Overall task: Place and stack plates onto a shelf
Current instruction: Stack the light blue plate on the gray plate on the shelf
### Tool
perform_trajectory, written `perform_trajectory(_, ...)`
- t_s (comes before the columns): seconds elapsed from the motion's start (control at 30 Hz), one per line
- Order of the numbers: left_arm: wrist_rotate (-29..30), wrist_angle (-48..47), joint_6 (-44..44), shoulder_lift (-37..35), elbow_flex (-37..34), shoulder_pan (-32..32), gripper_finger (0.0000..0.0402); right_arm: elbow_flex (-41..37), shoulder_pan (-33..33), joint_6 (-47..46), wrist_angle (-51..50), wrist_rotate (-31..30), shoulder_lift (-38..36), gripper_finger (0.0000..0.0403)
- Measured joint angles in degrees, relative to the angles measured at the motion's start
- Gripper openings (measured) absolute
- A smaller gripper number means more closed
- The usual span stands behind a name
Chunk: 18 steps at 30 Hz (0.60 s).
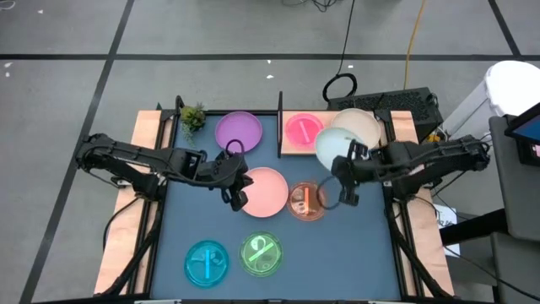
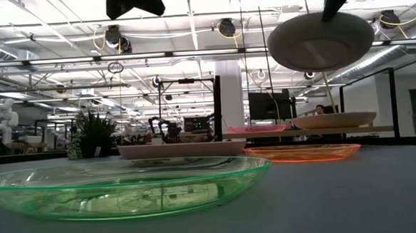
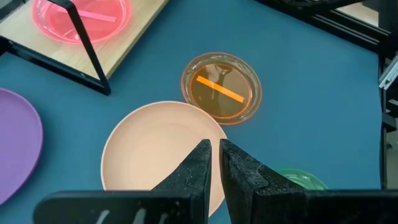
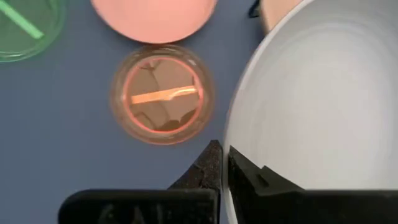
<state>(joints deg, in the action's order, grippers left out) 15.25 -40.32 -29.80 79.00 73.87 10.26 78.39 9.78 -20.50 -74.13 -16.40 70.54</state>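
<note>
Blue table (image 1: 354,253) carries most of the plates, and reading from the left the cyan plate (image 1: 206,262) and the green plate (image 1: 263,254) lie near the front edge, each with a stick-like piece in it. Further back, beside a small plant (image 1: 192,116), sits the purple plate (image 1: 238,131). The left pincer (image 1: 235,196) hangs above the near edge of the pink plate (image 1: 263,191) in the middle of the table; its wrist view shows the two fingers drawn together with only a thin slit between them and nothing held.

Just right of the pink plate lies the orange-brown plate (image 1: 307,201), touching or almost touching it. Behind that stands the shelf (image 1: 291,150), a light-wood board with a black upright at its left end, bearing the magenta plate (image 1: 302,129) and, further right, the cream plate (image 1: 364,125).

The right pincer (image 1: 348,181) is clamped on the rim of the pale mint-white plate (image 1: 336,145), which rides well above the table in the low view, roughly level, over the shelf's front edge and partly above the cream plate.

These plates look like thin, stiff, light plastic with smooth, slippery faces. The raised rim is probably the only sound place to pinch, and a one-sided grip may let a large plate sag or swivel. Set down gently, the held plate should nest onto the cream one; the low translucent ones give less lip to catch.
</note>
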Motion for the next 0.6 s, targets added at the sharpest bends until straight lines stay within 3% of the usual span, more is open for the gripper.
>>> perform_trajectory(0.6, 0.85, 0.2, -2.27, 0.0, 0.0, -4.2, 0.0037, 0.0, -22.19, 19.81, -3.2, 0.15, 0.0, 0.0)
